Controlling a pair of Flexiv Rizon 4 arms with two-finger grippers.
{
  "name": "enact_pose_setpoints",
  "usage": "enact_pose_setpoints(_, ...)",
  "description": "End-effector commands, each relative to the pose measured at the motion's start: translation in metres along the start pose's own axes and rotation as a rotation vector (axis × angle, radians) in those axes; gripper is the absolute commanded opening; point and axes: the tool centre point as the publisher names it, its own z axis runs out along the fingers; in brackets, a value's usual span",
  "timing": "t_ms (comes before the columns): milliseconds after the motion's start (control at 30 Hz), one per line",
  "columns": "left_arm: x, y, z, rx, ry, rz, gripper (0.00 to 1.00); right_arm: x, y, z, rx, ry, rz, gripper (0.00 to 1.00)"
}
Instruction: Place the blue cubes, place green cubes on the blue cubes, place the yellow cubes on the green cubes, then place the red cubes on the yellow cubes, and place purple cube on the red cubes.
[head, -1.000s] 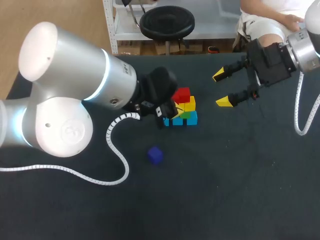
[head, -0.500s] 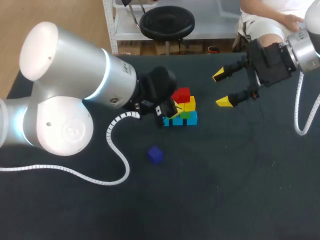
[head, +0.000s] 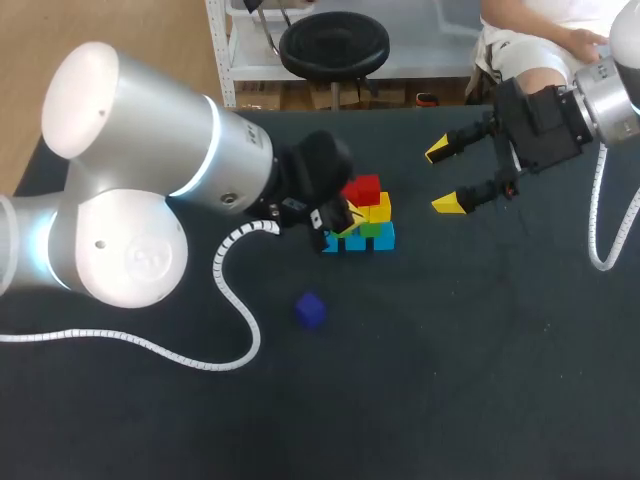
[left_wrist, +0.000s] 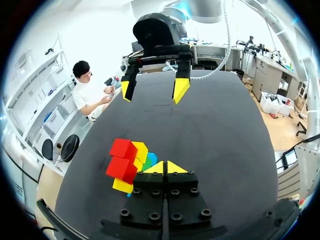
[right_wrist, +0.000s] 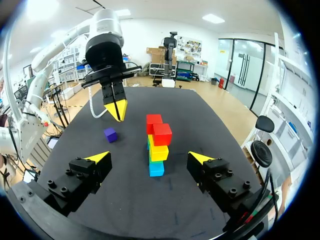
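Observation:
The cube stack stands mid-table: two red cubes (head: 362, 190) on top, yellow cubes (head: 379, 209) under them, then green (head: 376, 229) and blue cubes (head: 356, 242) on the table. My left gripper (head: 341, 223) is shut with nothing in it, its tips close beside the stack's left side; in its wrist view the left gripper (left_wrist: 164, 168) has the red cubes (left_wrist: 122, 160) beside it. The purple cube (head: 310, 310) lies alone nearer the front. My right gripper (head: 451, 177) hangs open and empty to the right of the stack; ahead of it are the stack (right_wrist: 158, 145) and the purple cube (right_wrist: 110, 134).
The dark table (head: 450, 350) has free room at the front and right. My left arm's white cable (head: 235, 300) loops over the table to the left of the purple cube. My bulky left arm (head: 150, 160) covers the table's left part.

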Motion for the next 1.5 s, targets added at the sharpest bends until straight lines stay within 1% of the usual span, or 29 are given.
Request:
enact_pose_setpoints(33,0.001,0.003,0.001,0.002,0.002,0.000,0.00,0.000,0.001,0.000,0.002,-0.001,-0.001,1.00)
enact_pose_setpoints(933,0.006,0.014,0.004,-0.008,0.001,-0.008,0.00,0.000,0.001,0.000,0.002,-0.001,-0.001,1.00)
enact_pose_setpoints(1500,0.003,0.020,0.009,-0.007,-0.004,-0.005,0.00,0.000,0.001,0.000,0.002,-0.001,-0.001,1.00)
